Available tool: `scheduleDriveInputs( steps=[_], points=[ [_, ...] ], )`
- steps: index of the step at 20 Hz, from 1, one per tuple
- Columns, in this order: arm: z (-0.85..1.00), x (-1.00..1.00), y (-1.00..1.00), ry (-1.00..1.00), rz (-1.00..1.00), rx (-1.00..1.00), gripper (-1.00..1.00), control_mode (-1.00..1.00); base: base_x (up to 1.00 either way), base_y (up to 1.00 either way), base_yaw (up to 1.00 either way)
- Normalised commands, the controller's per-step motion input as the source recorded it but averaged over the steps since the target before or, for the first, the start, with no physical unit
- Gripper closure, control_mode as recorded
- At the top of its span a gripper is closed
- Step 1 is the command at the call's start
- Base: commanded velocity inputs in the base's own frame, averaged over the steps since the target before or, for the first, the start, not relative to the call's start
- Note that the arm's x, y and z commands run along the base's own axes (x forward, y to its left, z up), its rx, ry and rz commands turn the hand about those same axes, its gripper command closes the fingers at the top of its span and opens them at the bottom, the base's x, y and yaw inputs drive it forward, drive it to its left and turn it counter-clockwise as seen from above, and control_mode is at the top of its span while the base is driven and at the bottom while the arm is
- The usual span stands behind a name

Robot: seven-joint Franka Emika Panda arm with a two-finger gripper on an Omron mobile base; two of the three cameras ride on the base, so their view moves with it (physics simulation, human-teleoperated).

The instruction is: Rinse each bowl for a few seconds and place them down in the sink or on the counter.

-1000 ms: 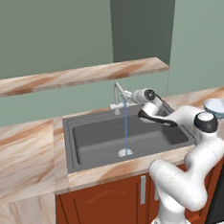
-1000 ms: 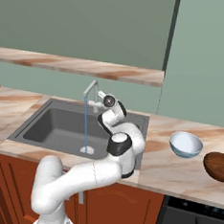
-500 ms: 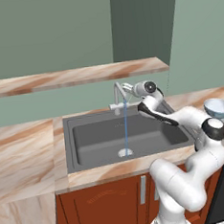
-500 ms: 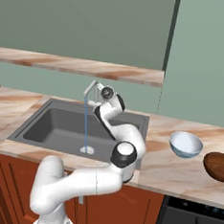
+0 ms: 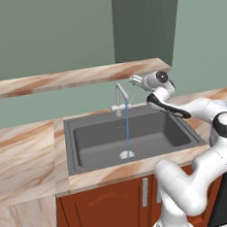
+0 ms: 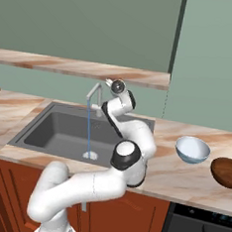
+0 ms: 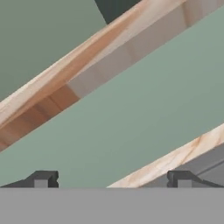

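Right base view: gripper (image 6: 109, 81) spread wide, holding nothing, up by faucet (image 6: 94, 92) at sink's (image 6: 47, 132) back edge. Water runs to drain. Bowl (image 6: 192, 149) on counter (image 6: 177, 175) right of sink, about midway between front and back edges.

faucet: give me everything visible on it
The faucet is a slim silver gooseneck with a metallic look, standing upright on its base at the back rim of the dark grey sink, near the middle. Its spout arches forward over the basin. It is running: a thin blue stream of water falls straight down to the round silver drain. The open tool is raised beside the spout, apart from it and holding nothing.
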Motion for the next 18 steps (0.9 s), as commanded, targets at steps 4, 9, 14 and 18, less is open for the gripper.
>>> scheduleDriveInputs(
  steps=[4,9,14,18],
  points=[
    [0.31,-0.44,-0.36,0.07,0.00,0.04,-1.00,-1.00,0.00,0.00,0.00],
    [0.24,-0.46,-0.32,0.06,-0.02,0.05,-1.00,-1.00,0.00,0.00,0.00],
    [0.20,-0.37,-0.24,0.06,-0.05,0.04,-1.00,-1.00,0.00,0.00,0.00],
    [0.26,-0.34,-0.25,0.04,-0.06,0.04,-1.00,-1.00,0.00,0.00,0.00]
  ],
)
